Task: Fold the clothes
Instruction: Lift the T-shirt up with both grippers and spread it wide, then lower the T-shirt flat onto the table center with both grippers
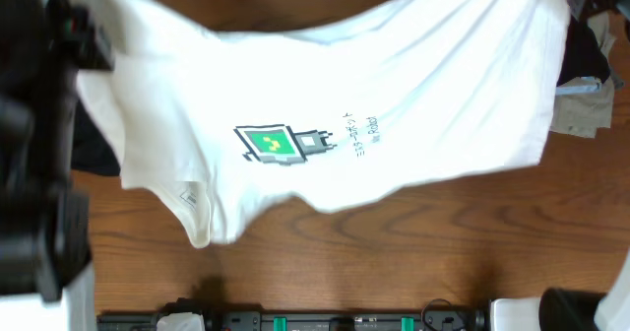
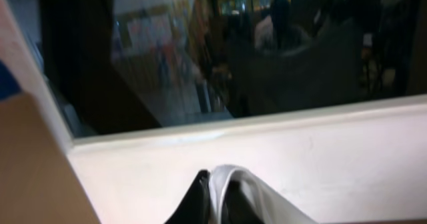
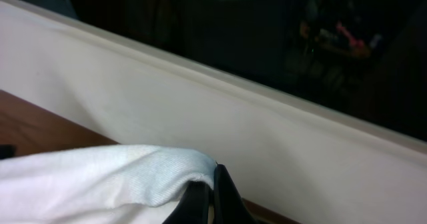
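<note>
Above the brown wooden table [image 1: 413, 262], left gripper [image 2: 217, 201] and right gripper [image 3: 210, 201] each pinch the spread white green-printed fabric T-shirt [image 1: 394, 85].

left arm [image 1: 37, 173]: black, bulky | right hand [image 3: 212, 184]: 2 black tapered fingers [image 3: 231, 204]

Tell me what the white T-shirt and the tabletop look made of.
White T-shirt: soft knit fabric, probably cotton, matte; fine knit texture shows in the right wrist view, and it drapes in folds. Tabletop: wood or wood-look laminate, reddish-brown with grain lines; which one, I cannot tell.
</note>
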Tool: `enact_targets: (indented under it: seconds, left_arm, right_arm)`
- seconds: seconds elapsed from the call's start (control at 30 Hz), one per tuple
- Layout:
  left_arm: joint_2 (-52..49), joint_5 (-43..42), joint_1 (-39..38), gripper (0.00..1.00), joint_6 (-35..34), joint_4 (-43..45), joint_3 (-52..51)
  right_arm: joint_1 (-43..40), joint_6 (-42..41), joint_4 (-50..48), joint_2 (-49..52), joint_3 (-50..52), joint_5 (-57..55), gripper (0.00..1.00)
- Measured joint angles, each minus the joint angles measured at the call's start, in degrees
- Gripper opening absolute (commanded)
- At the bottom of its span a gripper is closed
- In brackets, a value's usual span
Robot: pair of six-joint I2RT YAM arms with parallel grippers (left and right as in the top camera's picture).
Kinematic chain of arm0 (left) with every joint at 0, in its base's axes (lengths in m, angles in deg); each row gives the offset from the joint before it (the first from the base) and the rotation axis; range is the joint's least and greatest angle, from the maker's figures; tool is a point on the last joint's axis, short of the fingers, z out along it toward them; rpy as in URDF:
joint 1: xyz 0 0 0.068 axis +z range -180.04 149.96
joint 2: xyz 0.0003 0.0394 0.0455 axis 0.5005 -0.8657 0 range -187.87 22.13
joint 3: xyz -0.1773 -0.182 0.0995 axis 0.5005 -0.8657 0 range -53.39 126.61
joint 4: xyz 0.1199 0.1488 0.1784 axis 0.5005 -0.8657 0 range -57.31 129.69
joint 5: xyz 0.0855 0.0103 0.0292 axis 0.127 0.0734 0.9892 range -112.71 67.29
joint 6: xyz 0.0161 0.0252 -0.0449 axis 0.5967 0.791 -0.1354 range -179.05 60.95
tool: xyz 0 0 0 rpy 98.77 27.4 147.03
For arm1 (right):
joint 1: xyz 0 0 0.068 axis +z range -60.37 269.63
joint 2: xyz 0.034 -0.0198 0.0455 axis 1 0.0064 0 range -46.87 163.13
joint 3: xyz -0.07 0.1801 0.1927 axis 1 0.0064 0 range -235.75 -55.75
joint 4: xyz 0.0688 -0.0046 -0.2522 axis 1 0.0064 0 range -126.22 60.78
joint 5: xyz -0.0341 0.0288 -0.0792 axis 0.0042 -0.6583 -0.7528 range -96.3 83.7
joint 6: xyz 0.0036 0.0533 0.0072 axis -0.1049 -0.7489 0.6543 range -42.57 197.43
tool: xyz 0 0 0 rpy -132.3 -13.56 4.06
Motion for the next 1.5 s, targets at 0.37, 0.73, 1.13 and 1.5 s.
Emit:
enact_targets:
  seconds: [0.37, 0.73, 1.13, 1.5]
  left_arm:
    - [-22.0, 0.3, 0.0, 0.06, -0.2, 26.9, -0.4]
    - [-24.6, 0.3, 0.0, 0.06, -0.1, 36.2, 6.1]
    - [-22.1, -1.8, 0.0, 0.06, -0.1, 3.5, 11.1]
    - [-27.7, -2.2, 0.1, 0.06, -0.1, -26.8, 10.3]
  right_arm:
    - [0.0, -4.9, -25.2, 15.9, 0.2, -0.5, 0.01]
    - [0.0, -11.3, -39.0, 17.4, 0.4, -0.4, 0.01]
    - [0.1, -10.1, -17.7, 16.8, -0.8, 0.2, 0.01]
    - [0.0, -8.0, 5.3, 21.0, -0.6, 0.2, 0.01]
